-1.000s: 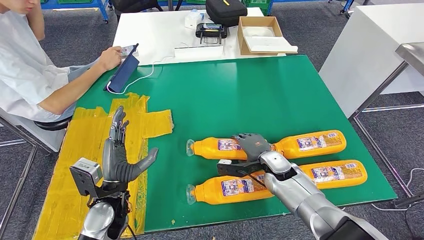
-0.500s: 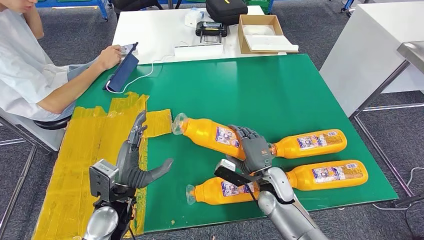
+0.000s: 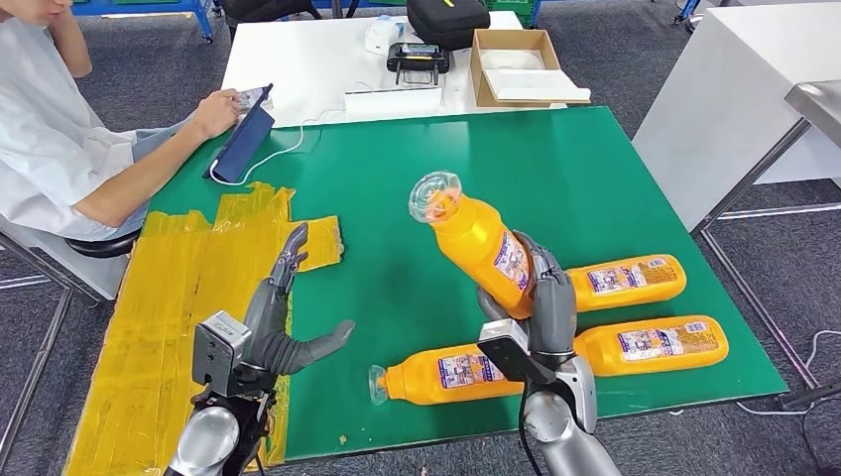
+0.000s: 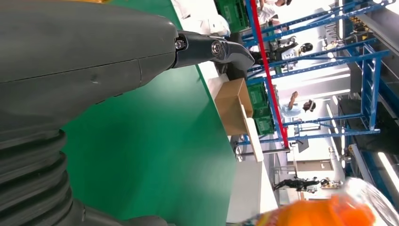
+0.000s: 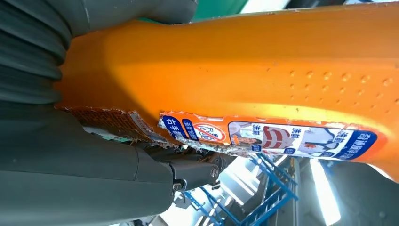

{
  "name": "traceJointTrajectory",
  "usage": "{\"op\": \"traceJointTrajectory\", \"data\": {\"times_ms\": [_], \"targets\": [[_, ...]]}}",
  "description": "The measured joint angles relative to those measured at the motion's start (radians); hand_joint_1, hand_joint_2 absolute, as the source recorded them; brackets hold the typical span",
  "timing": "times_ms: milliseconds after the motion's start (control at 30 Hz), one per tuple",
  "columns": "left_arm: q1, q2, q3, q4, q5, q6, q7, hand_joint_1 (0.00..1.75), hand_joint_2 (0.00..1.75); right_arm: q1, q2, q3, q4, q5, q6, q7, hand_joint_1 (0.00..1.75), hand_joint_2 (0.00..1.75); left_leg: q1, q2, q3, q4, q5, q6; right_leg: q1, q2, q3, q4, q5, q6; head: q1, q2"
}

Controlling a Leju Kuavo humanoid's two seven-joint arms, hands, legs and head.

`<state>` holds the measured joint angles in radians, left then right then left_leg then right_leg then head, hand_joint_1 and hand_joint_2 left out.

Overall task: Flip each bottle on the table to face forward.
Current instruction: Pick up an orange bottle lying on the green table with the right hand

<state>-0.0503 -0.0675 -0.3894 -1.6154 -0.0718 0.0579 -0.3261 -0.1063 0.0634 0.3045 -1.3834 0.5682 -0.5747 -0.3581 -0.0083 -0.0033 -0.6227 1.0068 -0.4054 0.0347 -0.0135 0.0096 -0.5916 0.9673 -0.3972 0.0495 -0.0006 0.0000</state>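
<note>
Your left hand (image 3: 283,322) hovers with fingers spread and nothing in it, over the worktop's (image 3: 417,169) near left part beside the yellow tape patch (image 3: 188,288). A seated person (image 3: 60,129) is at the far left corner. Your right hand (image 3: 545,297) grips the raised bottle (image 3: 481,243) by its lower body, cap tilted up and away. Three more bottles (image 3: 451,375) lie near the near right edge.
</note>
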Motion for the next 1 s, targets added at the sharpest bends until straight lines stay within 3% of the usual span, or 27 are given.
{"op": "traceJointTrajectory", "data": {"times_ms": [367, 1000], "targets": [[-0.062, 0.009, -0.055, 0.022, 0.171, -0.128, 0.054, 0.00, 1.75, 0.004, 0.029, 0.016, -0.023, -0.198, 0.181, -0.055, 1.75, 1.75, 0.000, 0.000, -0.001, 0.000, 0.001, 0.000, 0.000, 0.000, 0.000, 0.000, 0.000, 0.000, 0.000, 0.000], [-0.114, 0.020, -0.151, 0.038, 0.236, -0.173, 0.069, 0.00, 1.75, -0.048, 0.066, 0.134, 0.033, -0.200, 0.219, -0.071, 1.75, 1.75, 0.000, 0.000, -0.001, 0.000, 0.001, 0.000, 0.000, 0.000, 0.000, 0.000, 0.000, 0.000, 0.000, 0.000]]}}
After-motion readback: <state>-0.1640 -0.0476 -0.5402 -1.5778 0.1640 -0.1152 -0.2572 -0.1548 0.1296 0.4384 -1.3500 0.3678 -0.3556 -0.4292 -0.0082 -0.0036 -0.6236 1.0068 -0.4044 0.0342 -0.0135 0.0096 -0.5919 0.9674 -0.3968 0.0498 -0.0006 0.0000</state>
